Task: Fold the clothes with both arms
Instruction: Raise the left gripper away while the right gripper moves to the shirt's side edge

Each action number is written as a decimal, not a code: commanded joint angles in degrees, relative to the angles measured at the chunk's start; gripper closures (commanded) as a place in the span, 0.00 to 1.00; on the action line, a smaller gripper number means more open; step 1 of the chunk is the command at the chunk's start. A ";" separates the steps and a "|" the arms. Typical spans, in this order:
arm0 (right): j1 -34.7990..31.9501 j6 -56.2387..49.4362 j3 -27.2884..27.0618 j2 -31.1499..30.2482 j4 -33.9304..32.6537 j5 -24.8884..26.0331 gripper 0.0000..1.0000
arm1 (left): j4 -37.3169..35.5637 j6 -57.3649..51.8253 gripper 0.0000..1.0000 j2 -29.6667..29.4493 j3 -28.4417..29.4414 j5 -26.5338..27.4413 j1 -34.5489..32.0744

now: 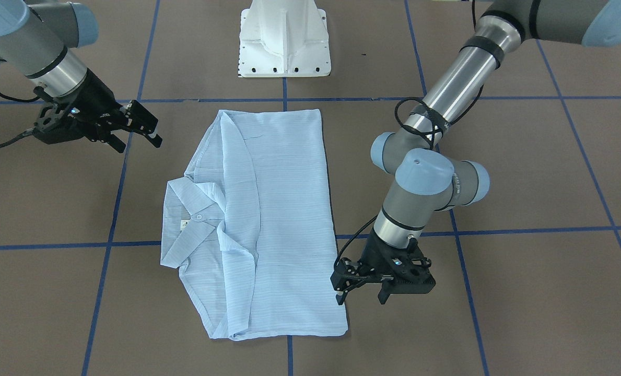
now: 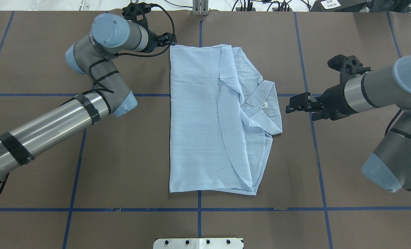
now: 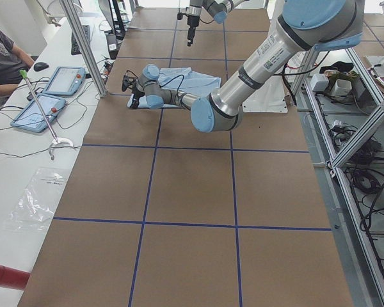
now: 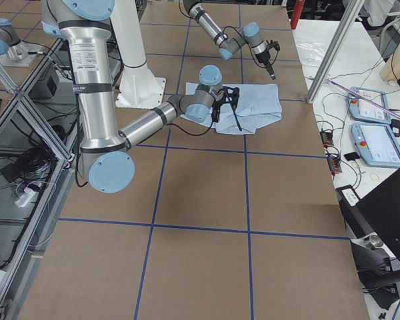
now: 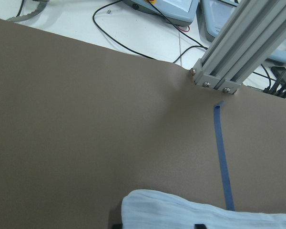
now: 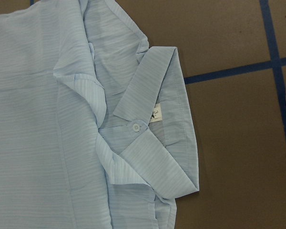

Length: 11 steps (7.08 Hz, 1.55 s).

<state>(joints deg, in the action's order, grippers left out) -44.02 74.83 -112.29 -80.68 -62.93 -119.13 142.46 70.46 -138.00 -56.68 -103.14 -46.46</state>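
1. The left arm [image 2: 46, 128] reaches across the bench [image 2: 122, 155] to the far left corner of the shirt [image 2: 198, 121].
2. The left pincer [image 1: 361, 298] points down, with its jaws wide apart and nothing held. One finger [image 1: 340, 297] stands just at the shirt's edge; contact cannot be confirmed.
3. The shirt lies flat at mid-bench, folded into an oblong. The hem end is turned over the body toward the collar.
4. The collar [image 2: 265, 103] faces the robot's right. The neck label [image 6: 156, 113] and one fastened button [image 6: 136, 126] are exposed.
5. The right pincer [image 1: 139, 143] hangs beside the collar, clear of the cloth. Its jaws are parted and it is empty.
6. The right arm [image 2: 374, 90] enters from the bench's right side.
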 commanded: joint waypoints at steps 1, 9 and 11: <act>7.33 -0.47 -0.29 4.28 -8.22 8.87 0.00 | -5.49 -0.68 0.00 11.30 -16.46 -5.83 -1.09; 30.30 -10.40 3.99 17.13 -31.91 38.53 0.00 | -14.57 -0.59 0.00 16.19 -27.96 -7.25 -0.83; 30.31 -11.71 4.54 17.04 -31.90 37.92 0.00 | -14.57 -0.59 0.00 16.19 -27.87 -7.25 -0.74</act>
<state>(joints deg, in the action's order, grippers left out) -13.90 64.27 -108.31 -63.62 -94.82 -81.14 127.88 69.87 -121.82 -84.58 -110.38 -47.27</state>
